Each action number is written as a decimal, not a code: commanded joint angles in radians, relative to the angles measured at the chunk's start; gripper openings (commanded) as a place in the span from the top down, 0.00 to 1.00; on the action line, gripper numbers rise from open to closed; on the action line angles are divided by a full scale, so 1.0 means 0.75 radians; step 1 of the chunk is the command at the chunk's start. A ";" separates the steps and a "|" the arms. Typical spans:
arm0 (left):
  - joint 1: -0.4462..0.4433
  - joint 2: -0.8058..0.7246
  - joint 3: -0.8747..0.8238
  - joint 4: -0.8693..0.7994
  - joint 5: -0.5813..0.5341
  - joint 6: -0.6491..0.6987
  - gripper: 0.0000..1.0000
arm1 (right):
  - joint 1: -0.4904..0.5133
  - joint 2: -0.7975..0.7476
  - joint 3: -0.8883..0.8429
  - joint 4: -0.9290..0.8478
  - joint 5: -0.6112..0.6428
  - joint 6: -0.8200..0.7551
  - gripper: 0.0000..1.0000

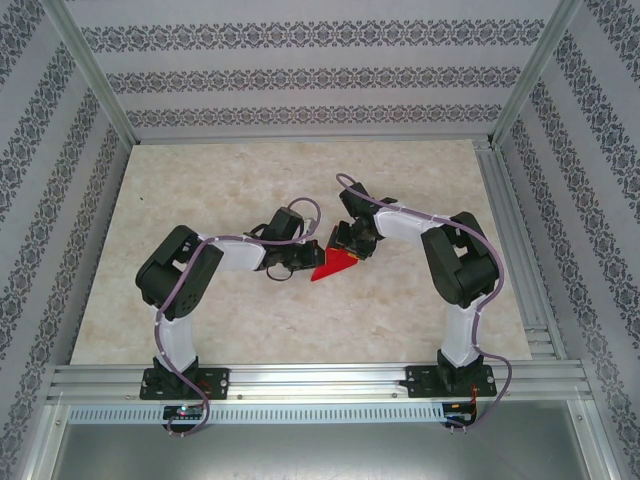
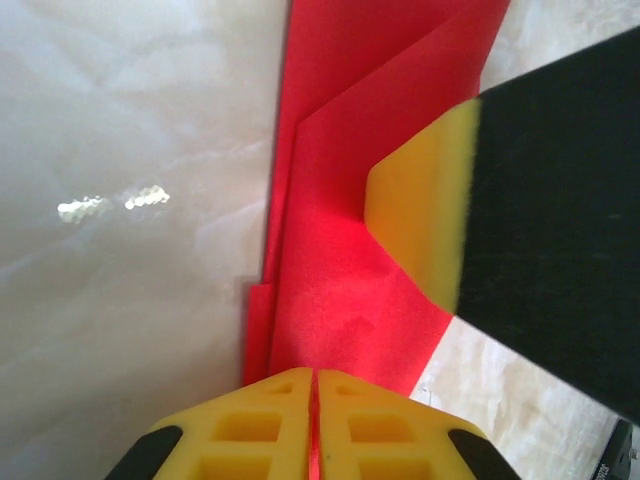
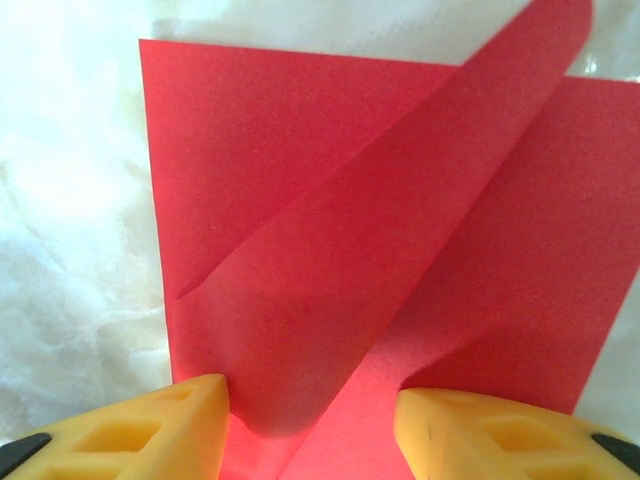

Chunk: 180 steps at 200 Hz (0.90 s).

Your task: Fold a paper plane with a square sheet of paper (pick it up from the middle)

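Paper: the square sheet of paper (image 1: 335,264), part-folded, is lying mid-way across the table (image 1: 200,200), between your grippers.
Left gripper (image 2: 315,380): you are clamping its edge.
Right gripper (image 3: 312,405): jaws apart, straddling a raised flap.
Crease: running straight away from your left gripper.

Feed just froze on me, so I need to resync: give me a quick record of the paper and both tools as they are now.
paper: red, partly folded, mid-table, one flap lifted
left tool: shut on the paper's edge
right tool: open, fingers either side of the lifted flap
table: pale marble-look top
stage: early folds, no dart shape yet
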 commanded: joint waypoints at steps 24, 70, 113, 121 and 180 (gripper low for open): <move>-0.016 -0.097 -0.028 0.062 0.041 0.001 0.85 | -0.001 0.249 -0.103 -0.015 0.205 0.024 0.45; -0.047 -0.071 -0.026 0.039 0.071 0.000 0.82 | -0.003 0.261 -0.103 -0.008 0.199 0.035 0.44; -0.048 -0.043 -0.004 -0.066 0.018 0.024 0.81 | -0.005 0.267 -0.104 -0.006 0.197 0.038 0.44; -0.050 -0.043 -0.002 -0.078 0.006 0.026 0.81 | -0.005 0.270 -0.105 -0.005 0.195 0.039 0.44; -0.050 -0.022 0.003 -0.115 -0.027 0.029 0.83 | -0.005 0.276 -0.109 -0.002 0.193 0.039 0.44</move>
